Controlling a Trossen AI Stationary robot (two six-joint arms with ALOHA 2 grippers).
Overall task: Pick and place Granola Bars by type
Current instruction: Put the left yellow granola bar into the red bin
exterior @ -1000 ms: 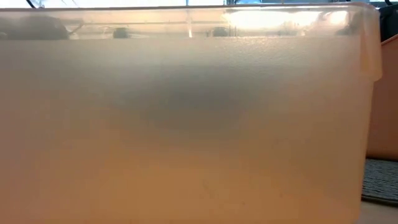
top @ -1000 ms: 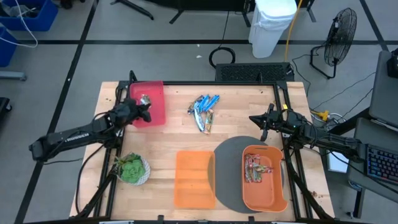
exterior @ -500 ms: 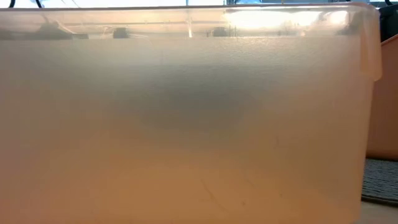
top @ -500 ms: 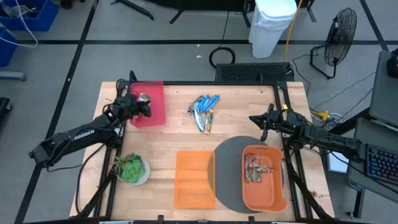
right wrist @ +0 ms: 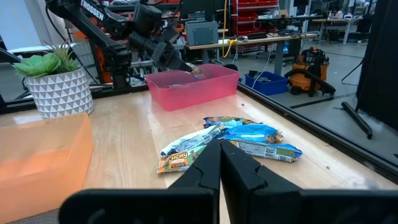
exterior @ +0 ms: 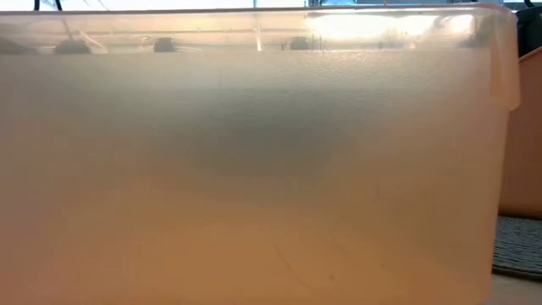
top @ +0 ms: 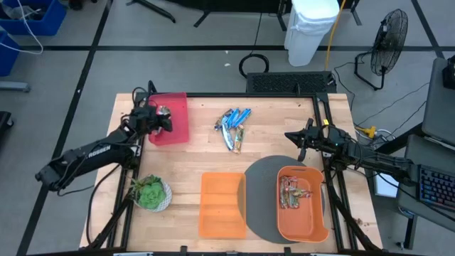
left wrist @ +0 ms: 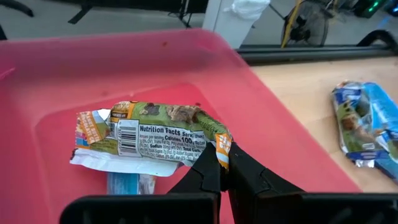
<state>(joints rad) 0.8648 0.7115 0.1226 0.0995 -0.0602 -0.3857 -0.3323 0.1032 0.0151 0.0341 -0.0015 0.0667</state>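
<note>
Green bar (left wrist: 155, 134) in fingers (left wrist: 208, 174), pink bin (left wrist: 261, 137)

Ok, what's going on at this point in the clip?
The robot is sorting granola bars into bins. The left gripper is over the pink bin, jaws shut on the corner of a green-wrapped bar, with another bar already lying in the bin. The right gripper waits shut beside the grey mat. A small pile of bars is unsorted mid-table; the orange bin already holds several.
</note>
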